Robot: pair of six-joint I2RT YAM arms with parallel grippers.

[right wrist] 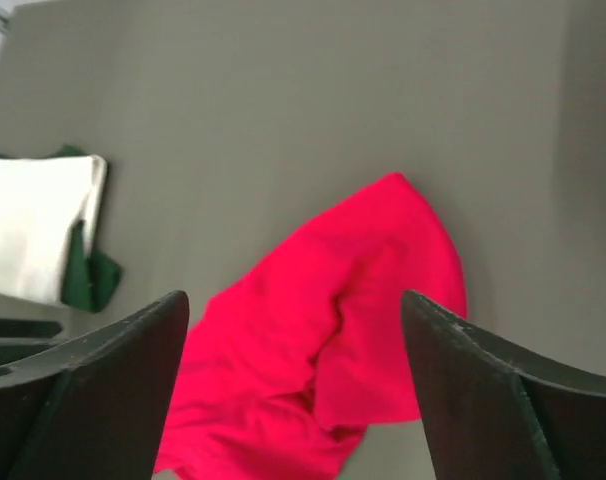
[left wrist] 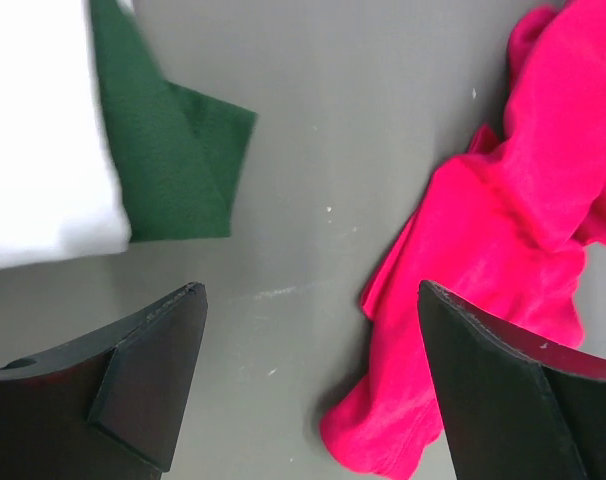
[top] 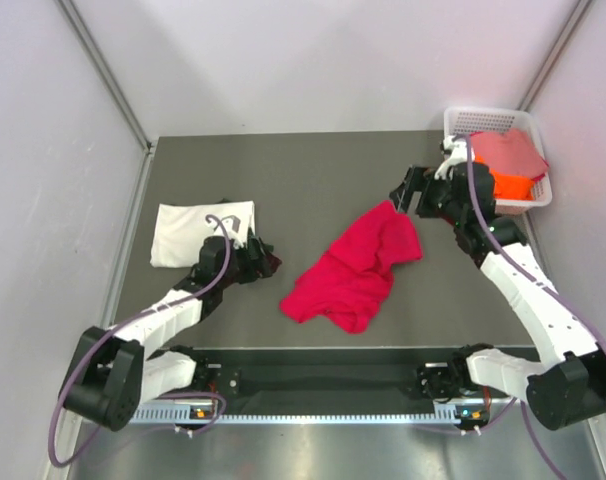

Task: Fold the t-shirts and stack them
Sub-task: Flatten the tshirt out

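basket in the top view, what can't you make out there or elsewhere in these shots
- Top view: orange t-shirt in the basket is mostly hidden under the pink t-shirt; anything beneath cannot be seen.
- Left wrist view: green cloth is partly covered by the white t-shirt and cut by the top edge; its kind is unclear.
- Same view: red t-shirt is cut by the right edge.

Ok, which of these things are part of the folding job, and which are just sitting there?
Job: red t-shirt, folded white t-shirt, green garment under it, pink t-shirt and orange t-shirt in the basket.
Just there: that basket, the table.
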